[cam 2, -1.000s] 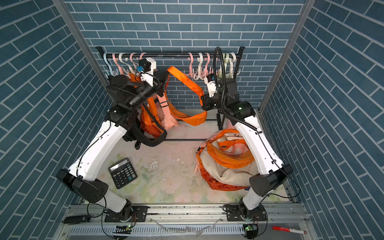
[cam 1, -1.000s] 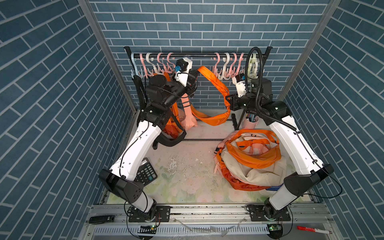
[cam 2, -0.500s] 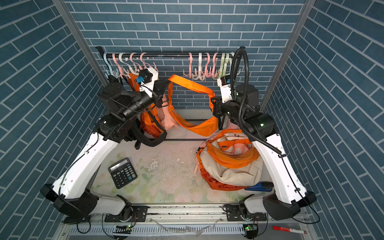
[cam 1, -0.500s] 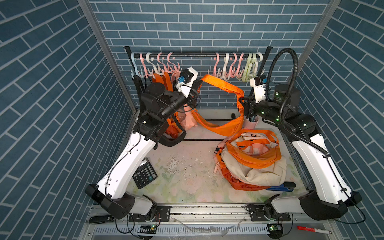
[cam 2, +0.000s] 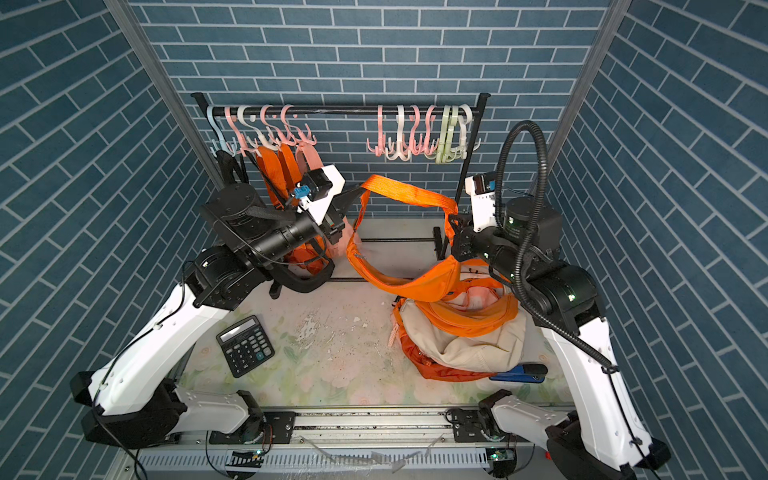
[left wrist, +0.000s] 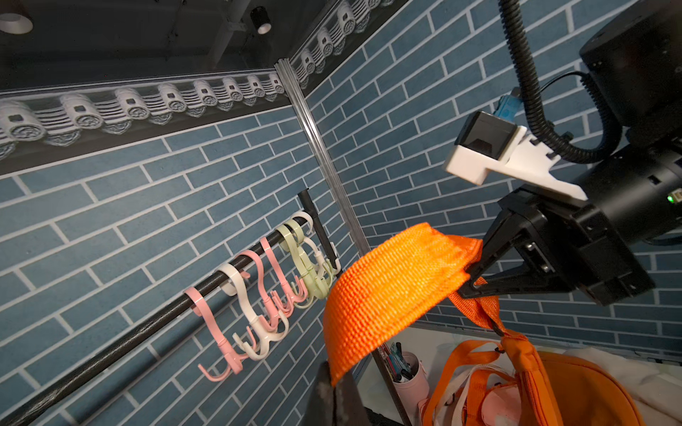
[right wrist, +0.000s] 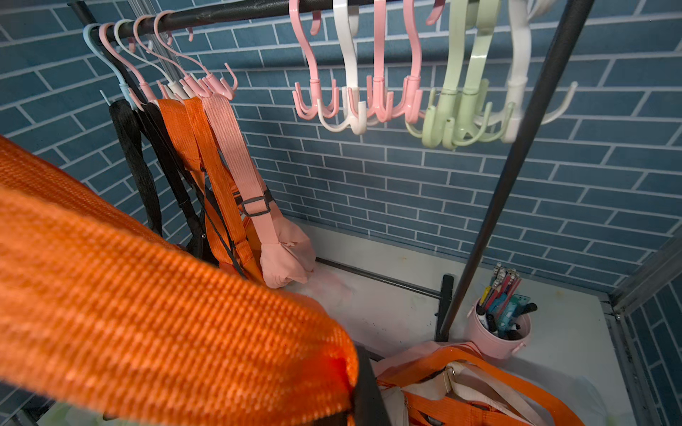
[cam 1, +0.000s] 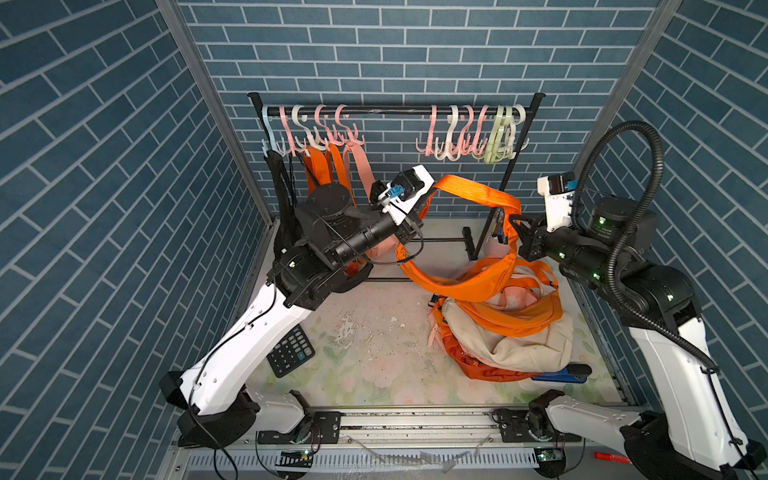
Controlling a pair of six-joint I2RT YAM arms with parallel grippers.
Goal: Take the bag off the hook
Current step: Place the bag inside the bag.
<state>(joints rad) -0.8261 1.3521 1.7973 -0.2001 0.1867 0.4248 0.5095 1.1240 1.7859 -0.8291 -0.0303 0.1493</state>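
Over the surface (cam 1: 365, 332) at about 2 o'clock, clear of the rail (cam 1: 395, 110) at 12, orange bag (cam 1: 469, 286) hangs by its strap (cam 1: 478, 195), left gripper (cam 1: 432, 189) and right gripper (cam 1: 513, 218) both clamped on that strap at its 9 and 3 o'clock ends.

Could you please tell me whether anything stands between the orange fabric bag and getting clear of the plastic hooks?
Nothing visible does. The left gripper and right gripper are shut on the webbing strap of the orange fabric bag, stretched below the black rail, apart from the plastic hooks.
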